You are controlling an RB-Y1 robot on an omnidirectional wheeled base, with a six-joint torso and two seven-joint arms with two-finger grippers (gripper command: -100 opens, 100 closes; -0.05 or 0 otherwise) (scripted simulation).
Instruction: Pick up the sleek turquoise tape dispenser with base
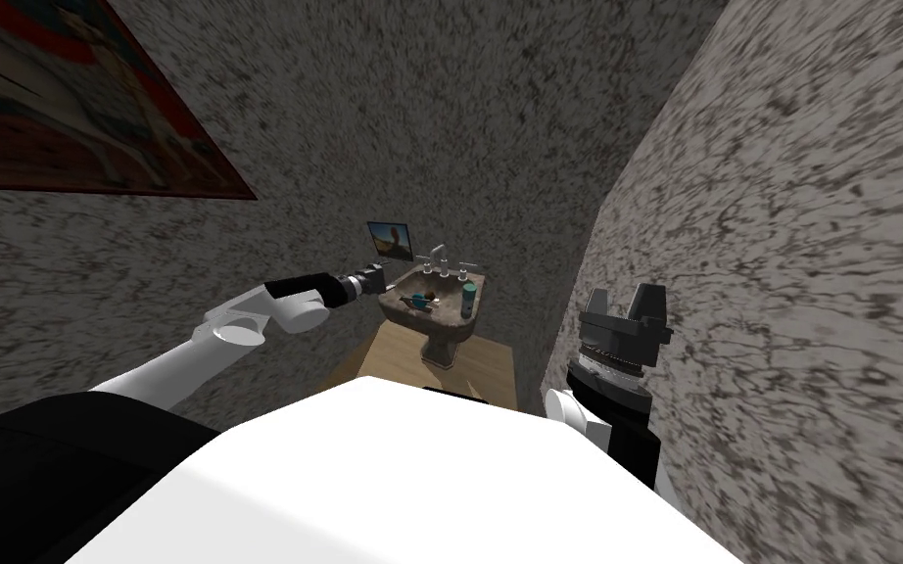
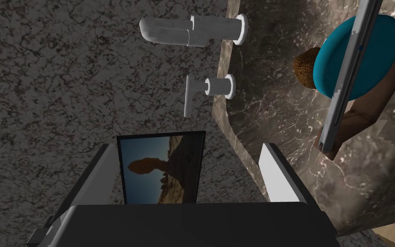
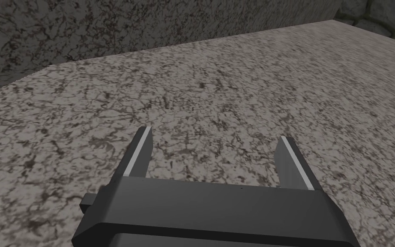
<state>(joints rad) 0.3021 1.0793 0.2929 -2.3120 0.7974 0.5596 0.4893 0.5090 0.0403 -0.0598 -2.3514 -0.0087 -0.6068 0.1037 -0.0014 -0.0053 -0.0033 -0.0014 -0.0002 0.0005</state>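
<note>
The turquoise tape dispenser [image 1: 421, 300] lies in the basin of a brown marbled pedestal sink [image 1: 457, 323]. In the left wrist view it is a turquoise disc [image 2: 381, 51] on a brown base [image 2: 355, 124], crossed by a grey strip, with a brown spongy lump [image 2: 304, 66] beside it. My left gripper [image 1: 388, 278] is at the sink's left rim, open [image 2: 192, 171] and holding nothing; the dispenser is off beyond its right finger [image 2: 278, 178]. My right gripper [image 1: 626, 323] is raised beside the right wall, open [image 3: 216, 154].
A grey faucet [image 2: 190, 31] and a lever handle [image 2: 205, 88] stand on the sink's back rim [image 2: 231, 107]. A small framed photo [image 2: 162, 167] hangs beside the sink. A teal cylinder [image 1: 467, 294] stands on the rim. Speckled walls close in on both sides.
</note>
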